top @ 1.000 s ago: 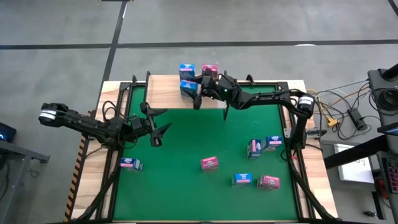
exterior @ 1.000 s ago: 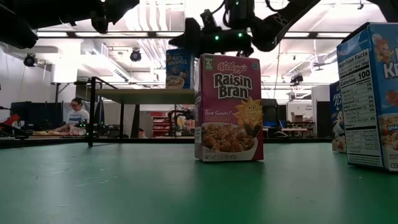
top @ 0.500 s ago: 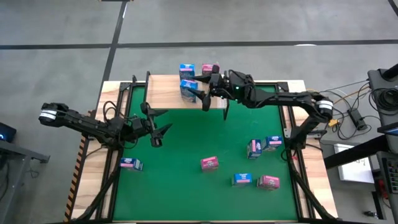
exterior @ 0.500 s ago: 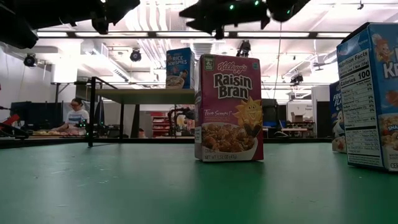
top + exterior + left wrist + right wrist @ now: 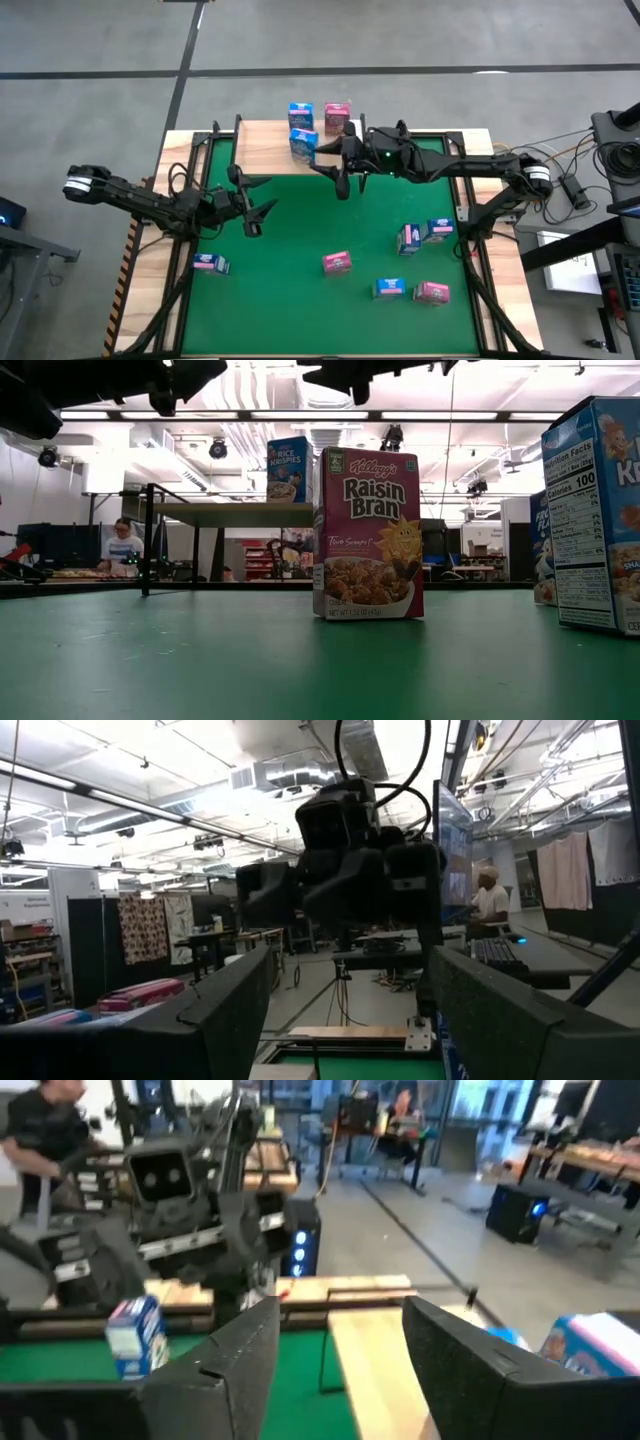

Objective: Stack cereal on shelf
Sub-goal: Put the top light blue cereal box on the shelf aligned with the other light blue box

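While the left gripper [image 5: 252,205] waits over the left side of the green mat [image 5: 300,240] with its fingers spread and empty, one blue box [image 5: 210,263] lies near the mat's left edge. On the shelf [image 5: 265,140] at the worktop's far side stand three boxes [image 5: 303,140], two blue and one pink. Just in front of the shelf hangs the right gripper [image 5: 340,178], fingers apart and holding nothing, and five more boxes [image 5: 337,262] stand scattered on the mat's near right part.
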You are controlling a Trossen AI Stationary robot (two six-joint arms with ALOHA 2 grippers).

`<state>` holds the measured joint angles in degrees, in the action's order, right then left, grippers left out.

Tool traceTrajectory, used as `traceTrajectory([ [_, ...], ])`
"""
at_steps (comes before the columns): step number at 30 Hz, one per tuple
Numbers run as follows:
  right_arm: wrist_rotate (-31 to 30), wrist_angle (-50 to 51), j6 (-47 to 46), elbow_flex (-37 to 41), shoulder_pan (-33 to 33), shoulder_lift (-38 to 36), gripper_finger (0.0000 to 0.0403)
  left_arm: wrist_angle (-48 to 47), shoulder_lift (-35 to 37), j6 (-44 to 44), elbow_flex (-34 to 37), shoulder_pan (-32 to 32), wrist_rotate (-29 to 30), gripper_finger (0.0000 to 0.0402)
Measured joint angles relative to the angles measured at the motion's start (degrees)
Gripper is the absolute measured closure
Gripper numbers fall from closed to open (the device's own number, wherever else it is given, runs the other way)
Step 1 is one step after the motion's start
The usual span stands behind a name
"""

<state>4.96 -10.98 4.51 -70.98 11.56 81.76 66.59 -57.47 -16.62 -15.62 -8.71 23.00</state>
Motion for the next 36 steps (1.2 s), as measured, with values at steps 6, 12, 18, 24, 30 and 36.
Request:
traceTrajectory([
  [6,-0.51,5.56,-1.81,0.0,-0.07,0.0,0.0246,0.02,0.0,0.0,0.0,0.01,0.0,0.0148],
  [12,-0.53,9.42,-2.32,0.0,-0.07,0.0,0.0295,-0.02,0.0,0.0,0.0,0.01,0.0,0.0148],
  [18,-0.67,12.02,-2.49,0.02,-0.05,0.0,0.0344,-0.14,0.0,0.0,0.0,0.02,0.02,0.0148],
  [24,-0.67,15.09,-2.58,0.18,-0.05,0.0,0.0371,-0.18,0.0,0.0,0.0,0.0,0.02,0.0148],
  [30,-1.08,17.2,-3.8,1.66,-0.05,0.0,0.0376,-0.18,0.0,0.0,0.0,0.0,0.0,0.0148],
  [36,-8.74,18.07,-5.73,4.59,-0.03,0.0,0.0376,-0.2,0.0,0.2,0.0,0.01,0.02,0.0148],
])
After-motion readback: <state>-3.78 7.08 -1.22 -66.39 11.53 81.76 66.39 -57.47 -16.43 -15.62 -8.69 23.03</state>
